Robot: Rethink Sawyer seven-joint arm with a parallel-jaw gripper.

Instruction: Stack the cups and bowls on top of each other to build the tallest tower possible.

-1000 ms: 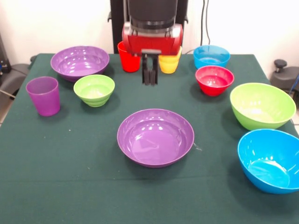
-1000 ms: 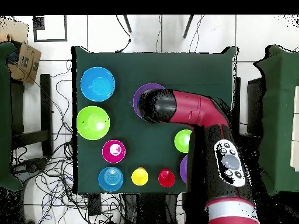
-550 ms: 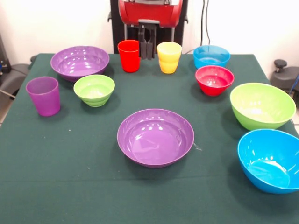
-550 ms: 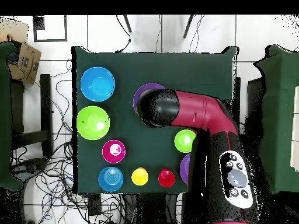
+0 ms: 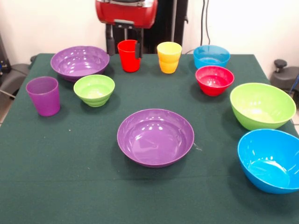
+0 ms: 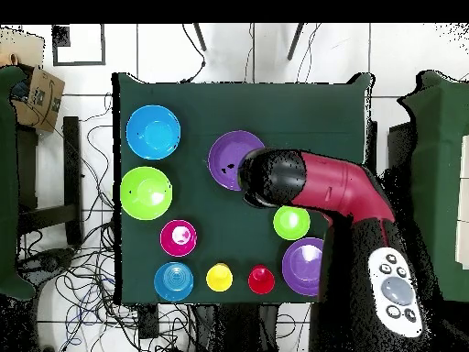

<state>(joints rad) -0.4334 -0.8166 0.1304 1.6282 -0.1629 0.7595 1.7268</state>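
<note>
My gripper (image 5: pixel 124 46) hangs open high above the table's middle, its fingers (image 5: pixel 110 45) showing on either side of the red cup (image 5: pixel 129 56); they are not around the cup but nearer the camera. The yellow-orange cup (image 5: pixel 169 57) stands next to it and the purple cup (image 5: pixel 43 95) at the left. All bowls stand apart: two large purple bowls (image 5: pixel 155 137) (image 5: pixel 80 61), lime green (image 5: pixel 262 106), blue (image 5: pixel 271 160), small green (image 5: pixel 94 90), red (image 5: pixel 214 80), light blue (image 5: pixel 211 56). No tower stands. In the overhead view the arm (image 6: pixel 311 183) hides the gripper and the purple cup.
The green cloth table (image 5: pixel 70 177) ends just past the blue bowl at the right. From above, the arm crosses the table's right half, beside the small green bowl (image 6: pixel 291 222) and a purple bowl (image 6: pixel 302 266). Cables lie on the floor around the table.
The gripper rose from above the table, moved left in the front view from between the red and yellow cups to the red cup, and its fingers went from shut to open.
</note>
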